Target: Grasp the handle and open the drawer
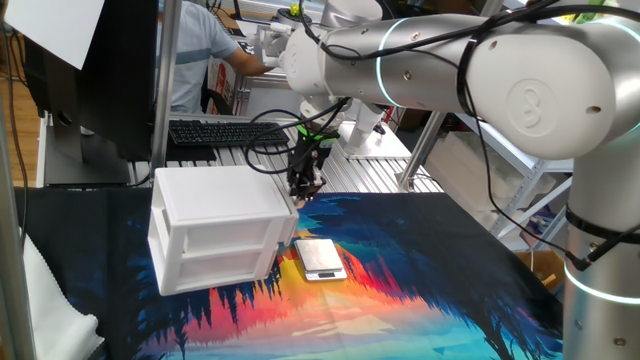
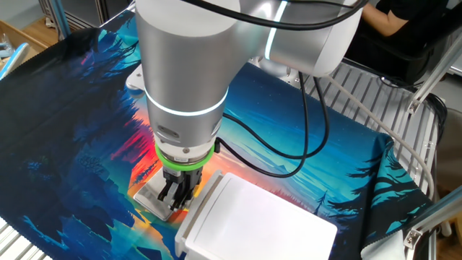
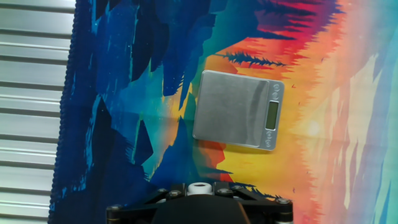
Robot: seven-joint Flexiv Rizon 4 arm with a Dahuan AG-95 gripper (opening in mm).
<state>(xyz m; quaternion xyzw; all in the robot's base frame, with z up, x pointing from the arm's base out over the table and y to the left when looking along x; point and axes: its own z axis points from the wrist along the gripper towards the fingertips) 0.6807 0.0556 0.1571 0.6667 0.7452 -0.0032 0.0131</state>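
Observation:
The white two-tier cabinet stands on the colourful mat. My gripper hangs at its right end, against the front of the lower drawer. In the hand view the small white handle sits between my two black fingers at the bottom edge, and they are closed on its sides. In the other fixed view my gripper points down between the drawer front and the scale. The drawer's inside is hidden, and I cannot tell whether it is pulled out.
A flat silver scale lies on the mat just in front of the cabinet, below my gripper; it also shows in both fixed views. A black keyboard and a person are behind the table. Metal slats border the mat.

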